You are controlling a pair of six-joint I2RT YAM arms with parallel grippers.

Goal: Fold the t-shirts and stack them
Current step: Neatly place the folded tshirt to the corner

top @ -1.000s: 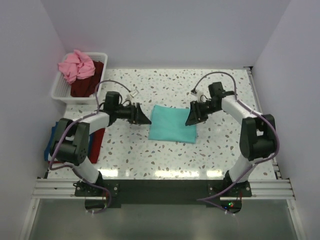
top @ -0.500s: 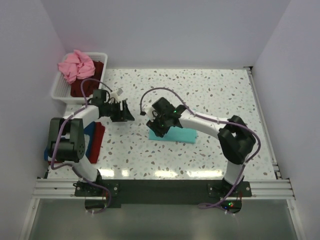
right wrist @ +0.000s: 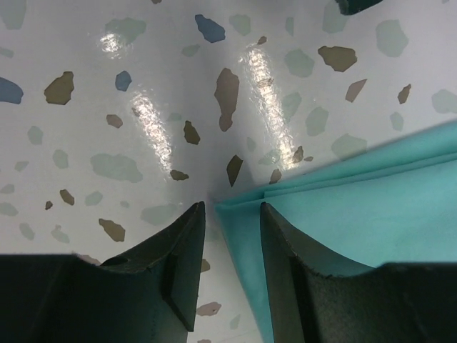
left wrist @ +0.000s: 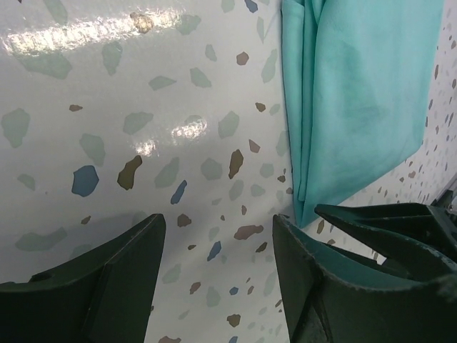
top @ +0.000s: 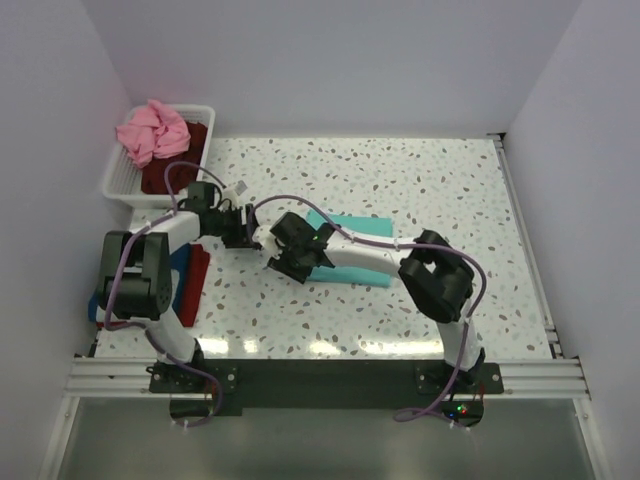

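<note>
From above I see the folded teal t-shirt (top: pixel 362 273) lying mid-surface (top: pixel 450 190) beneath my right arm, the left wrist view shows the left end effector (left wrist: pixel 218 232) released beside it, and the right wrist view shows the right end effector (right wrist: pixel 228 221) narrowly parted astride its corner

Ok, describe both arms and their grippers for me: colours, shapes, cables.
The left arm and right arm match: white tubular links between chunky black joint housings. A purple-grey cable loops loosely along each one. The left gripper and right gripper both have two dark, matte, wedge-shaped fingers that taper to the tip. No markings are readable.
</note>
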